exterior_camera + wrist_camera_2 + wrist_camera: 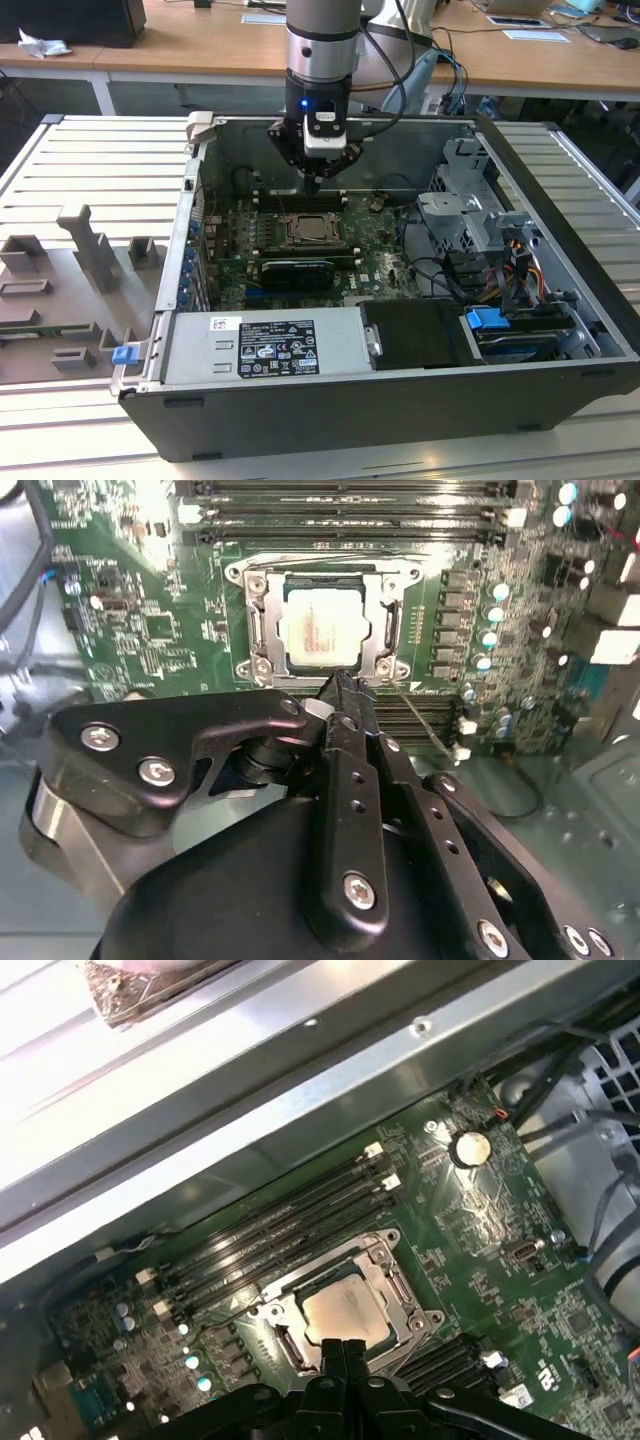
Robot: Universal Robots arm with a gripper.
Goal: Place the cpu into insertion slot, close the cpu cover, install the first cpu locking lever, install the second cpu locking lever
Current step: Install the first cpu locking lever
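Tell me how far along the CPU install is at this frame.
Done: the cpu lies in the insertion slot, and the cpu cover looks folded down around it. In hand: nothing; the gripper, jaws shut, hangs at the slot's edge. Left: the two locking levers; whether either is latched cannot be told.

My arm (322, 40) is a silver-grey metal tube that ends in a black collar with a small blue light (303, 103) and a white block (323, 127) under it, and black cables (403, 80) loop off its side. In the second wrist view my gripper (340, 685) is matte black, built of flat, round-ended link bars dotted with small holes and pinned with shiny silver screws (155, 771). In the first wrist view its fingers (333, 1355) are narrow black bars.
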